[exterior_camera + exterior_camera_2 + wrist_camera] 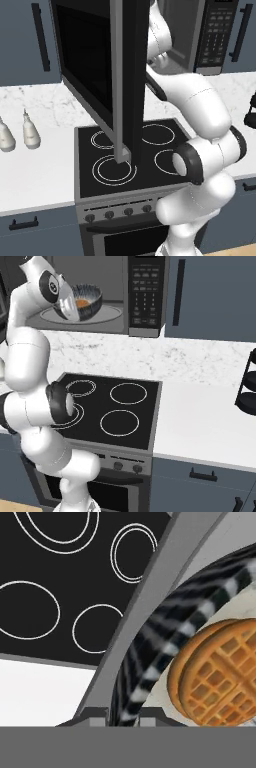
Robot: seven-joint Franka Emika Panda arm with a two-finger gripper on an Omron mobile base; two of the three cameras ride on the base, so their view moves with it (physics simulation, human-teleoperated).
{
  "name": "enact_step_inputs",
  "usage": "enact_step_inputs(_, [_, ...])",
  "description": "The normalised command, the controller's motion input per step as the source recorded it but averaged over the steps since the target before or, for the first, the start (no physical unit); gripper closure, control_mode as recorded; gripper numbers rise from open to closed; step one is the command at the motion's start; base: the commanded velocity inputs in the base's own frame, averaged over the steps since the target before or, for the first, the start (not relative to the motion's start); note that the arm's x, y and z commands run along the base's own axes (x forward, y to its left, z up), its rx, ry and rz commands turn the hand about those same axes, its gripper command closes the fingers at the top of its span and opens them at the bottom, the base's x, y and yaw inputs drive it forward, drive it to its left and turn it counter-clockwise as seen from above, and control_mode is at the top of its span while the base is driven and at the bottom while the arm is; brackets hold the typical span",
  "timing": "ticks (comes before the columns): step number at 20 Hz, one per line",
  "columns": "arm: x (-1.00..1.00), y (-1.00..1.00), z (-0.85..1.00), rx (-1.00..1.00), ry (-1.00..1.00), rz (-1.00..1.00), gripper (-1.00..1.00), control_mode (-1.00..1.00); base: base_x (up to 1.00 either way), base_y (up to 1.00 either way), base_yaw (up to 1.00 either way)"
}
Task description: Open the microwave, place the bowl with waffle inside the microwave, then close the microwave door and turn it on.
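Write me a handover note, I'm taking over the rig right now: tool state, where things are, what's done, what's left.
Tool: shut on the bowl, gripping its rim.
Bowl: waffle inside, held in the microwave cavity above the turntable; whether it rests on it I cannot tell.
Door: swung wide open over the stove.
Done: microwave opened, bowl carried inside.
Left: set the bowl down and let go, withdraw the arm, close the door, press start on the keypad.

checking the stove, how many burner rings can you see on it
4 on the stove: back left, back right, front right, front left partly behind the arm.
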Motion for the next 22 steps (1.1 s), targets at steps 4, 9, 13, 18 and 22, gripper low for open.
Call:
enact_step_inputs(4, [0.54, 0.10, -0.28, 0.00, -0.02, 0.02, 1.00, -1.00, 0.00, 0.00, 0.00])
enact_step_inputs(9, [-0.14, 0.12, -0.43, 0.00, -0.08, 0.03, 1.00, -1.00, 0.00, 0.00, 0.00])
enact_step_inputs(13, [-0.13, 0.00, -0.07, 0.00, -0.10, 0.00, -1.00, -1.00, 0.00, 0.00, 0.00])
enact_step_inputs(18, [-0.47, 0.00, 0.06, 0.02, -0.16, 0.04, -1.00, -1.00, 0.00, 0.00, 0.00])
enact_step_inputs(22, [-0.96, -0.03, 0.05, 0.01, -0.16, 0.11, -1.00, -1.00, 0.00, 0.00, 0.00])
